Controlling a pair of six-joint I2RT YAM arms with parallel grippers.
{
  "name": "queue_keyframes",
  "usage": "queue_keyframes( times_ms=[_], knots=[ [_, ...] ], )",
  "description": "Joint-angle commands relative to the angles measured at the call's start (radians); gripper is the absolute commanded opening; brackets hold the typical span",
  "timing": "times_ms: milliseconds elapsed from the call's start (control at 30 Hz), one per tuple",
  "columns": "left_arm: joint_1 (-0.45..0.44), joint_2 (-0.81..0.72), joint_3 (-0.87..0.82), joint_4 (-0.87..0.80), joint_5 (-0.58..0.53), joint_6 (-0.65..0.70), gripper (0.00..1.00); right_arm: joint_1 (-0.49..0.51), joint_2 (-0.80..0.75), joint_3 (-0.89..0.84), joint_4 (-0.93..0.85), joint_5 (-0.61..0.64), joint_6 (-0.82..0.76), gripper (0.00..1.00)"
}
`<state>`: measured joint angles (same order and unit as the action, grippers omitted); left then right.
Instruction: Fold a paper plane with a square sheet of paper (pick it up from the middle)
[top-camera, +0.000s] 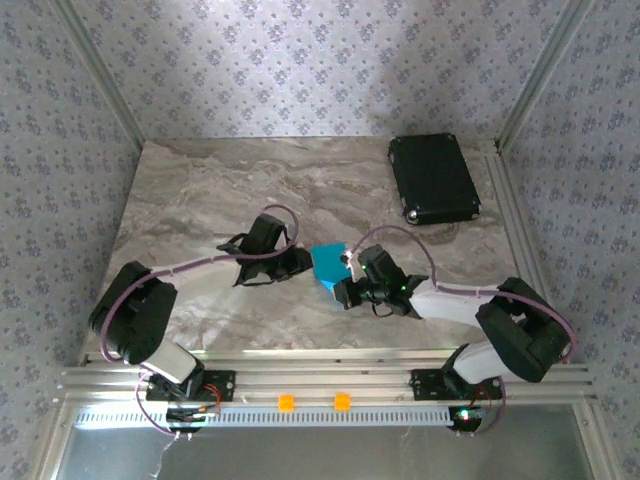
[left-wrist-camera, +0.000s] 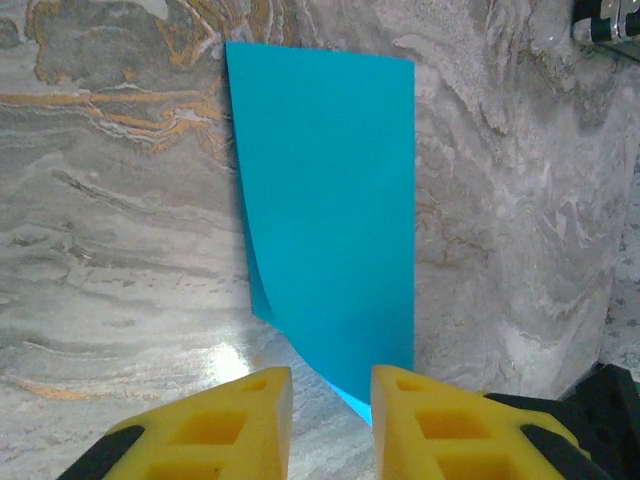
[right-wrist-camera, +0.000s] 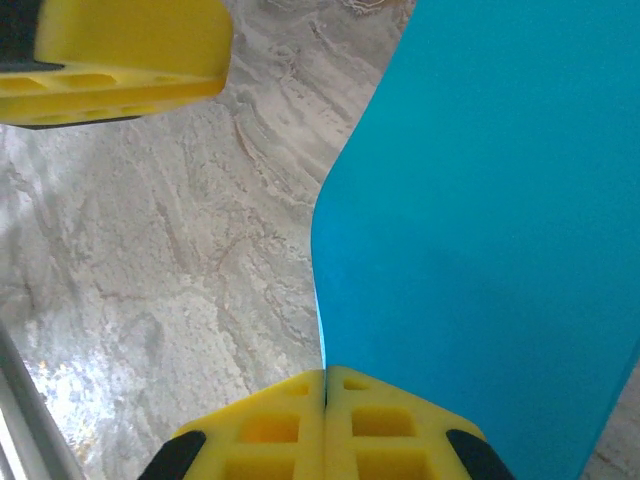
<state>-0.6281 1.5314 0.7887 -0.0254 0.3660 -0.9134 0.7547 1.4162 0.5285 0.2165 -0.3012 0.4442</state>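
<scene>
- Right claw (right-wrist-camera: 325, 382) is squeezed fully together with the edge of the blue sheet (right-wrist-camera: 480, 200) pinched in it. The paper fans out ahead and to the right of its fingers, bowed up rather than lying flat on the marble table (right-wrist-camera: 150, 250).
- Left claw (left-wrist-camera: 331, 385) is spread, and the sheet's near corner pokes into the gap, closer to its right-hand finger. Nothing gripped there as far as I can tell.
- From the left claw the paper runs straight ahead as a tall strip, and the long edge on its left seems to curl up off the table.
- Looks to me like mid-fold: one side holds, and the other should take or press that corner.
- Tips: close the left claw only once the corner sits deep between the pads, not just the tip, or it'll slip out.
- Keep the right pinch firm and don't drag sideways, since thin paper creases where you don't want it. Line the edges up before flattening anything.
- Black case (top-camera: 432, 178) sits well beyond both claws, so no bother.
</scene>
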Motion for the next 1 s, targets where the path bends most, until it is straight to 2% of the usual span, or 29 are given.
queue_keyframes(
  times_ms=[0,800,900,967],
  knots=[
    [0.01,-0.03,-0.001,0.003,0.0,0.011,0.26,-0.004,-0.001,0.025,0.004,-0.058,0.043,0.02],
    [0.041,-0.031,0.044,-0.019,0.031,0.033,0.26,-0.043,0.054,0.035,0.04,-0.19,0.107,0.02],
    [0.046,-0.023,0.062,-0.034,0.039,0.05,0.25,-0.043,0.055,0.025,0.053,-0.197,0.117,0.02],
    [0.051,-0.011,0.074,-0.038,0.053,0.06,0.21,-0.043,0.056,0.013,0.07,-0.203,0.126,0.02]
  ],
)
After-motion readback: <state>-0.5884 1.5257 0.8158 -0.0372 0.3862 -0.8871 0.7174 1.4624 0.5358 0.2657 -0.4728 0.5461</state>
